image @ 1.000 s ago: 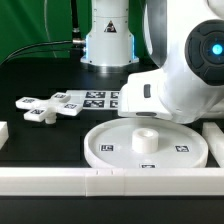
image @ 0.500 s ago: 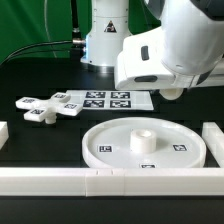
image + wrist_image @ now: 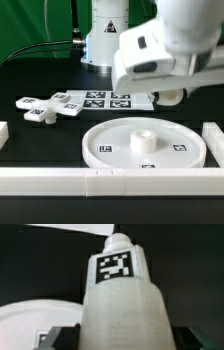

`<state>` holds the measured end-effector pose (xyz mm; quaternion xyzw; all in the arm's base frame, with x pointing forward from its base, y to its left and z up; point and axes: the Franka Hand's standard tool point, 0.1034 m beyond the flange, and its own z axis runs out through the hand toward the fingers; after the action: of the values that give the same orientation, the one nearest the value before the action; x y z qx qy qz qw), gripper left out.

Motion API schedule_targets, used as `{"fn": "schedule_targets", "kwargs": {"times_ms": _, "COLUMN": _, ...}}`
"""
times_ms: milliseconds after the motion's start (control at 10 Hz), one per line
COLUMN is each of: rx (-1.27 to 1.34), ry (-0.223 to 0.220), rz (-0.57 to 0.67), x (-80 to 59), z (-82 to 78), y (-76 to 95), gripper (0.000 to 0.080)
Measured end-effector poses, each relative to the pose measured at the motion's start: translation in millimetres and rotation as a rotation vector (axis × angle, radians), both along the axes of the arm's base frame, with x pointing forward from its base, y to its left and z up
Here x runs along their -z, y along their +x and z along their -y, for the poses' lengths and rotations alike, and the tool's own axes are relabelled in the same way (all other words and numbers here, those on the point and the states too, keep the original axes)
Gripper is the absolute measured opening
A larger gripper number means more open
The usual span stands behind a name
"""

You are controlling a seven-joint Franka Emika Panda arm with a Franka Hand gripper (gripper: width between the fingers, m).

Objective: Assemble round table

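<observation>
The large round disc (image 3: 115,142) with its central socket (image 3: 146,137) lies on the black table near the front. The cross-shaped piece (image 3: 42,106) lies at the exterior view's left. In the wrist view my gripper (image 3: 127,337) is shut on the thick white cylinder (image 3: 122,291), which bears a square tag (image 3: 116,266); dark fingers (image 3: 60,336) press its sides. In the exterior view the arm hangs above and behind the disc's right part, with the cylinder's end (image 3: 170,97) showing under it. Part of the disc (image 3: 30,317) shows beside the cylinder in the wrist view.
The marker board (image 3: 105,99) lies behind the disc. A long white rail (image 3: 100,180) runs along the front, and another rail (image 3: 214,140) stands at the exterior view's right. The robot base (image 3: 105,40) stands at the back.
The arm has risen from low over the disc's right side, carrying the cylinder. The disc has shifted slightly to the left, and the cross-shaped piece has not moved.
</observation>
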<state>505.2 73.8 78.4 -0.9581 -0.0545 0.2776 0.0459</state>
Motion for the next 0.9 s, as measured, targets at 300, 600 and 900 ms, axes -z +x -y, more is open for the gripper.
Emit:
{"fn": "schedule_targets", "kwargs": {"times_ms": 300, "rx": 0.008, "ry": 0.008, "rz": 0.203, "x": -21.8, "z": 4.8, "y": 22.4, "gripper": 0.0409}}
{"fn": "schedule_targets", "kwargs": {"times_ms": 600, "rx": -0.006, "ry": 0.015, "rz": 0.400, "x": -24.5, "z": 10.5, "y": 32.8, "gripper": 0.0409}}
{"fn": "schedule_targets", "kwargs": {"times_ms": 900, "rx": -0.045, "ry": 0.035, "rz": 0.620, "x": -43.7, "z": 24.7, "y": 69.3, "gripper": 0.0409}}
